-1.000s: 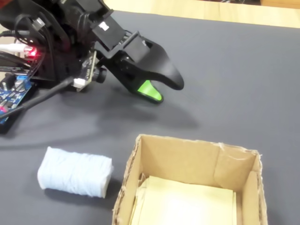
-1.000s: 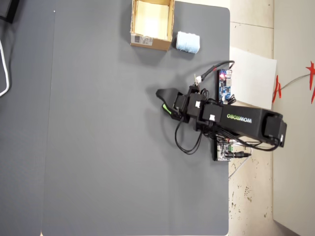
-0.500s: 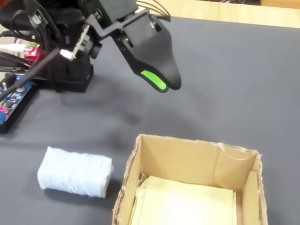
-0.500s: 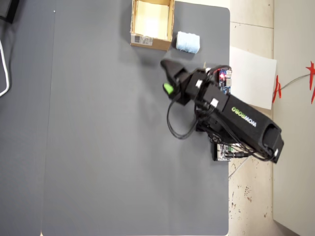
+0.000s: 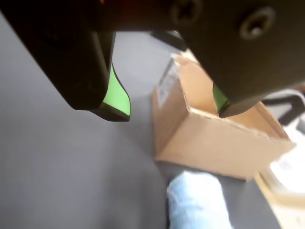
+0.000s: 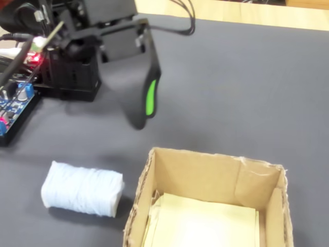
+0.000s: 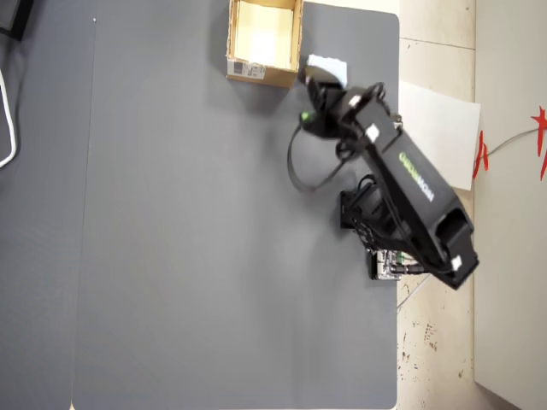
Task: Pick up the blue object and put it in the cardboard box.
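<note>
Jaws of the gripper point(image 5: 169, 107) stand wide apart in the wrist view, green pads facing inward, holding nothing. Below them at about 6 o'clock lies the blue object point(image 5: 198, 202) — on the dark mat point(image 6: 247, 92), just beside the cardboard box point(image 5: 214, 138), whose labelled side faces 10 o'clock. In the fixed view the roll point(image 6: 82, 189) sits at 9 o'clock of the box point(image 6: 205, 177) — near it, on its side — and the gripper point(image 6: 141, 116) hangs above the mat at 1 o'clock of the roll. Overhead, the arm point(image 7: 402, 184) reaches toward the box point(image 7: 263, 43).
</note>
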Robot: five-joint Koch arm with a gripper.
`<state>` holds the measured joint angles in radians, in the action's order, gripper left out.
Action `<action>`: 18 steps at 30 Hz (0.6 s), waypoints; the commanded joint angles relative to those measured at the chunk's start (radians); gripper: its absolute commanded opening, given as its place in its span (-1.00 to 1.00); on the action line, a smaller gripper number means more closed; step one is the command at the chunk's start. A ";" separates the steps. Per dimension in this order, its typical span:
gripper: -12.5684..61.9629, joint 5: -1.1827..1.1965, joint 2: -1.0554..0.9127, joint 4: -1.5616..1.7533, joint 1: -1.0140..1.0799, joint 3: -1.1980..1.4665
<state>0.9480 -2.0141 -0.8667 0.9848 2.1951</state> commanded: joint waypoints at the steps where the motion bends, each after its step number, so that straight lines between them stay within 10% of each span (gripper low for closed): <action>1: 0.22 -0.006 0.026 -0.037 0.052 -0.078; 18: 0.22 0.172 0.364 0.025 0.268 -0.225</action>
<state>1.1045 -1.6199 -0.8452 1.2502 2.0387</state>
